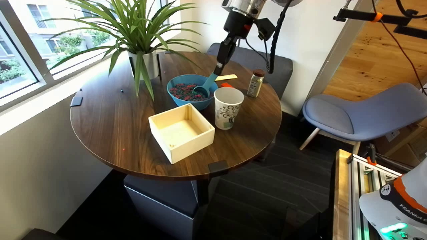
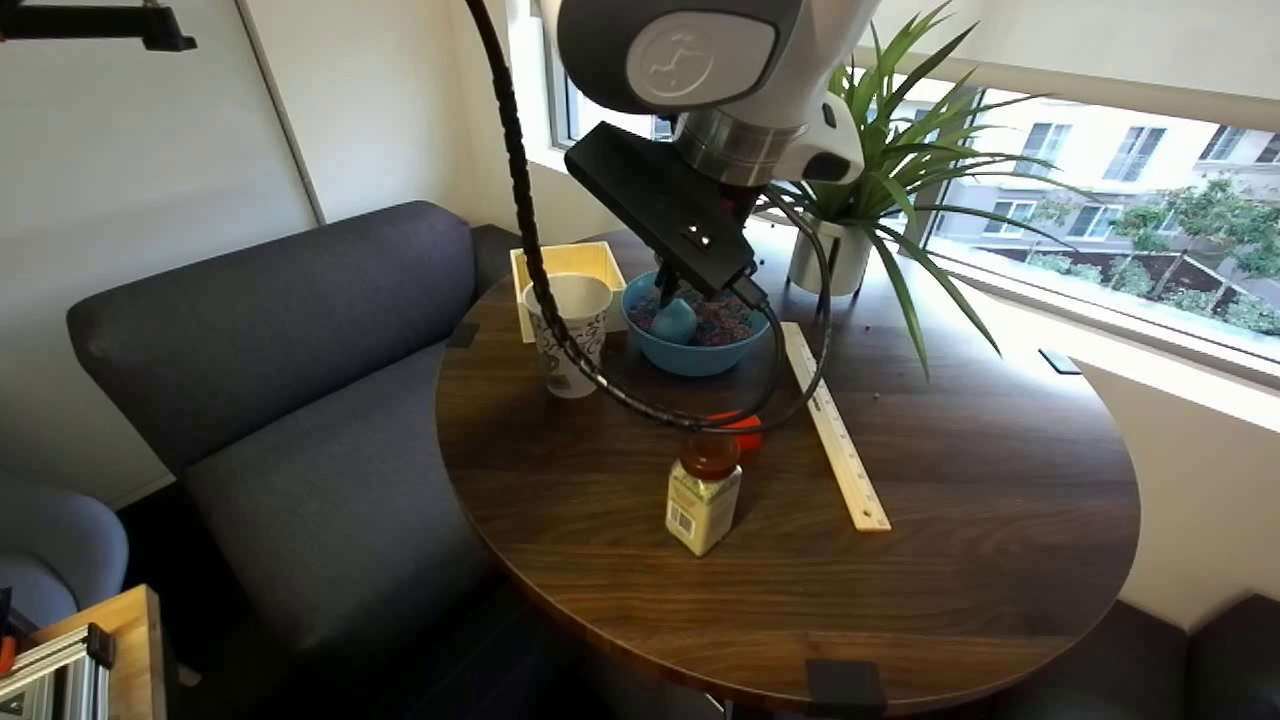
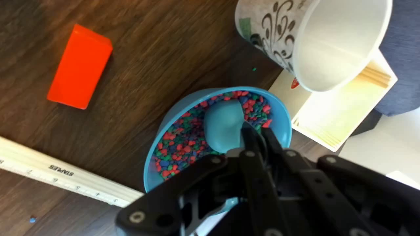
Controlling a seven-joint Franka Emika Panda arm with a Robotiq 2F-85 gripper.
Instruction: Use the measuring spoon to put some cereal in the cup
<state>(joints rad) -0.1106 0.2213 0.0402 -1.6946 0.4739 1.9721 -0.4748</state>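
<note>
My gripper (image 1: 219, 68) is shut on the handle of the teal measuring spoon (image 1: 210, 81); the jaws also show in the wrist view (image 3: 254, 131). The spoon's round bowl (image 3: 224, 126) is inside the blue bowl (image 1: 196, 105), on or in the cereal (image 3: 177, 147), its outer side towards the wrist camera. The cereal is small red, green and blue pieces; in the wrist view the spoon's inside is hidden. The whitish patterned cup (image 1: 227, 113) stands upright beside the blue bowl; it also shows in the wrist view (image 3: 279, 29). Its visible inside is bare.
A cream square box (image 1: 191, 146) stands against the blue bowl's side, near the cup. A red block (image 3: 79, 67), a wooden ruler (image 2: 838, 435) and a brown-capped bottle (image 2: 703, 505) are on the round table. A potted plant (image 1: 146, 66) stands behind. A cable (image 2: 530, 230) hangs from the arm.
</note>
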